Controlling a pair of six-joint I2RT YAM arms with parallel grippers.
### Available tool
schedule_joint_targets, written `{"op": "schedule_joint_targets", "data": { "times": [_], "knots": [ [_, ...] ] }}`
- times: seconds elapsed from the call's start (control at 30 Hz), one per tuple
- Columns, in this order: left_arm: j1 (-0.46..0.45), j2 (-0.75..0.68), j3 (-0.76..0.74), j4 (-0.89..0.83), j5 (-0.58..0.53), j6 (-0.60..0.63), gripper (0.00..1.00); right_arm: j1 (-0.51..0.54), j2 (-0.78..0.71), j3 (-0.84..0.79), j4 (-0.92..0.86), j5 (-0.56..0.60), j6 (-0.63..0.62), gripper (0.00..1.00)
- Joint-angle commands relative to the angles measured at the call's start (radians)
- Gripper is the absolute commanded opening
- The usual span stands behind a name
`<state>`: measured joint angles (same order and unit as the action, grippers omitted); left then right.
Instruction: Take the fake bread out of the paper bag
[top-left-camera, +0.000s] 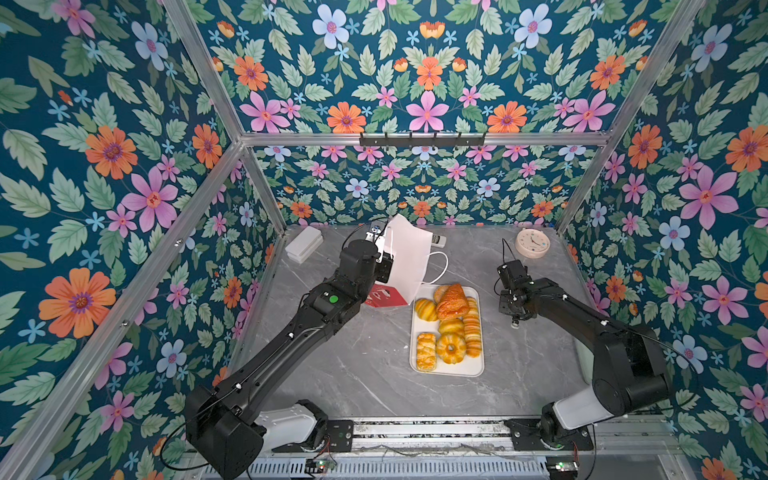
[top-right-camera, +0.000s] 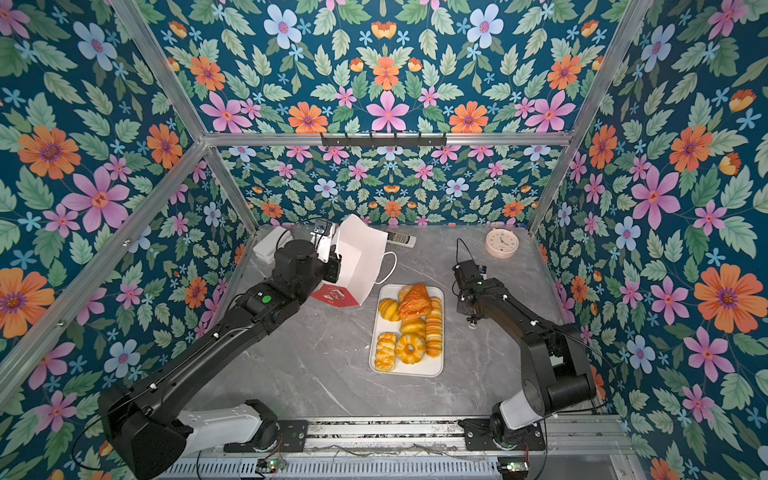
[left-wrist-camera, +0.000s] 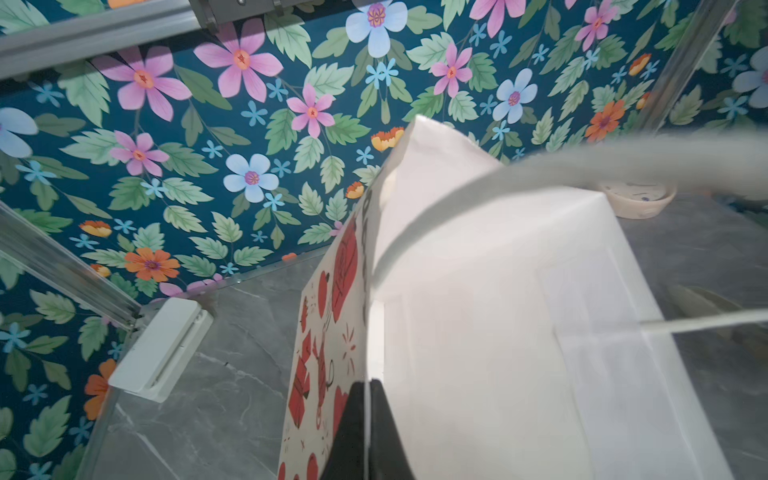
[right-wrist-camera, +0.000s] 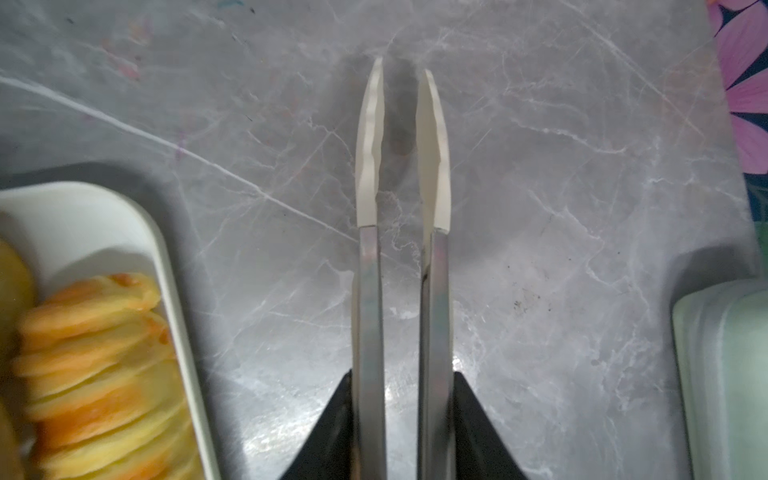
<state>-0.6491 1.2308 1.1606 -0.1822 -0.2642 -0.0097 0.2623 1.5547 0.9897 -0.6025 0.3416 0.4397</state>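
Left claw (left-wrist-camera: 370, 390) pinches paper bag (top-left-camera: 409, 257) rim mid-frame, right claw (right-wrist-camera: 401, 70) barely parted, holding tongs; tip bag over tray (top-left-camera: 473, 368) of bread (top-left-camera: 451, 324), checking it's empty.

**Paper bag** (top-left-camera: 405, 262): white, with red printed motifs on its outer panels and a thin white cord handle (top-left-camera: 440, 270). It stood tipped on a slant, its plain white interior open to view. **Fake bread** (top-left-camera: 451, 328): seven glossy golden pieces lay packed together on the white tray (top-left-camera: 446, 372), just beside the bag's mouth. An orange-brown croissant (top-left-camera: 452, 301) rested atop the far ones, and a ring bagel (top-left-camera: 451, 348) lay nearer.
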Motion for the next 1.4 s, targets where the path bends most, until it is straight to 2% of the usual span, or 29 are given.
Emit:
{"op": "schedule_joint_targets", "data": {
  "times": [0.0, 0.07, 0.17, 0.23, 0.37, 0.47, 0.73, 1.07, 1.37],
  "knots": [
    [0.000, -0.010, -0.007, 0.011, 0.069, -0.096, 0.00, -0.001, 0.041, -0.003, -0.034, 0.026, 0.003, 0.43],
    [0.000, -0.017, -0.027, 0.032, 0.085, -0.117, 0.00, -0.003, 0.059, -0.015, -0.026, 0.017, 0.018, 0.52],
    [0.000, -0.023, -0.051, 0.056, 0.100, -0.139, 0.00, -0.006, 0.082, -0.013, -0.036, 0.015, 0.028, 0.59],
    [0.000, -0.025, -0.061, 0.067, 0.104, -0.150, 0.00, -0.006, 0.073, -0.016, -0.037, 0.017, 0.030, 0.65],
    [0.002, -0.024, -0.076, 0.082, 0.116, -0.166, 0.00, -0.006, 0.053, -0.030, -0.040, 0.021, 0.039, 0.84],
    [0.003, -0.024, -0.083, 0.085, 0.114, -0.179, 0.00, -0.006, 0.037, -0.038, -0.051, 0.041, 0.051, 0.92],
    [0.018, -0.024, -0.104, 0.086, 0.122, -0.208, 0.00, -0.006, 0.019, -0.044, -0.050, 0.039, 0.049, 0.93],
    [0.158, -0.004, -0.094, 0.045, 0.253, -0.195, 0.00, -0.006, 0.057, -0.017, -0.046, 0.008, 0.041, 0.93],
    [0.223, 0.063, -0.045, 0.024, 0.318, -0.174, 0.00, -0.006, 0.073, -0.021, -0.037, -0.009, 0.040, 0.93]
  ]
}}
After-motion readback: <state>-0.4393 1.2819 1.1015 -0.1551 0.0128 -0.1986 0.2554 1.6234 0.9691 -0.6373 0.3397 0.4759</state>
